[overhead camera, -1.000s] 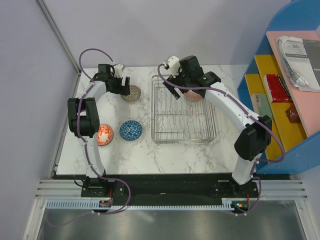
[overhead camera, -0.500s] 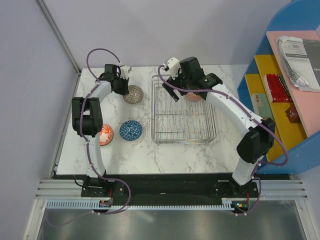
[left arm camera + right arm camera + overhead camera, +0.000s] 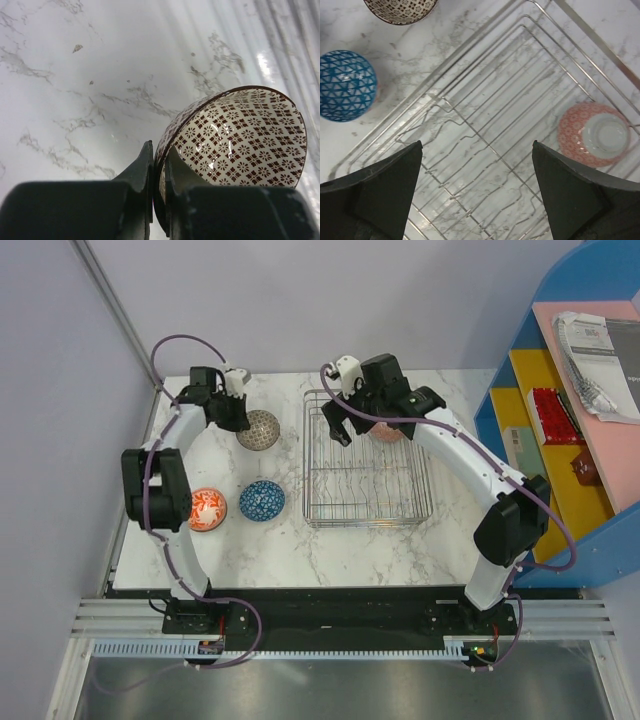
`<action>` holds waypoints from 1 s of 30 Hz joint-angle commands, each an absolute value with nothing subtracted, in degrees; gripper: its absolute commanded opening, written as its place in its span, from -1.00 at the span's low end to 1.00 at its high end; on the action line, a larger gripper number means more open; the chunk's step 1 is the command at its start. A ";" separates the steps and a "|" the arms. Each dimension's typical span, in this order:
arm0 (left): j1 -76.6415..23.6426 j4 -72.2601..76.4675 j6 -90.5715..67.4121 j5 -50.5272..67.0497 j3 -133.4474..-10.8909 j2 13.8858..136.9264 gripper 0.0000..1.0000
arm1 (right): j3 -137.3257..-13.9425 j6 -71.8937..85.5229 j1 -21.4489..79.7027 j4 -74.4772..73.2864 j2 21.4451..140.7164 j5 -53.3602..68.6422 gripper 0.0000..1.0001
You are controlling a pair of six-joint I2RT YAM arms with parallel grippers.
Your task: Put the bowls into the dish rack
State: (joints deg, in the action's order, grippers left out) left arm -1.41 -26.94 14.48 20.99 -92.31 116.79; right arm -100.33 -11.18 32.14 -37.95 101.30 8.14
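We grip small round brown-and-white patterned bowl [image 3: 240,140] by rim; left gripper [image 3: 159,160] pinched tight, one finger inside, one outside. We should lift slow, no slipping, carry it right. Bowl tips, left of silver wire dish rack [image 3: 366,522]. Over rack, right gripper [image 3: 476,145] wide, empty; upside-down orange-red bowl [image 3: 592,132] inside rack.

- Dish rack [image 3: 360,480]: silver wire, rectangular, lying flat
- Orange-red bowl [image 3: 594,133]: upside down with its pale base up, inside the rack's far right corner
- Brown-patterned bowl [image 3: 235,140]: left of the rack's far end, tilted, rim pinched by the left gripper [image 3: 157,165]
- Blue bowl [image 3: 262,500]: open side up, just left of the rack's near end
- Orange bowl [image 3: 208,508]: further left of the rack, beside the blue one
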 commanded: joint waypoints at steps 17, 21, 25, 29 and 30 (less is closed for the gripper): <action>-9.49 -22.06 20.48 45.17 -63.81 75.77 -0.96 | -82.73 28.81 22.68 -3.27 98.17 64.67 0.96; -10.89 -19.78 20.04 44.39 -62.76 72.87 -0.96 | -77.97 38.48 22.76 10.58 99.05 68.99 0.96; -12.65 -18.81 19.78 43.42 -63.10 71.81 -0.96 | -76.73 41.57 23.29 13.97 99.49 70.13 0.96; -15.37 -18.72 19.42 43.24 -64.86 72.42 -0.96 | -76.73 41.05 24.43 13.71 100.11 69.96 0.96; -15.90 -18.72 19.51 42.89 -65.21 72.68 -0.96 | -76.73 40.87 24.52 13.45 100.54 70.05 0.96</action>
State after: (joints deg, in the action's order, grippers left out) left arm -13.91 -22.13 18.96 42.06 -62.28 73.23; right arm -76.73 39.07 23.66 8.05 100.97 67.18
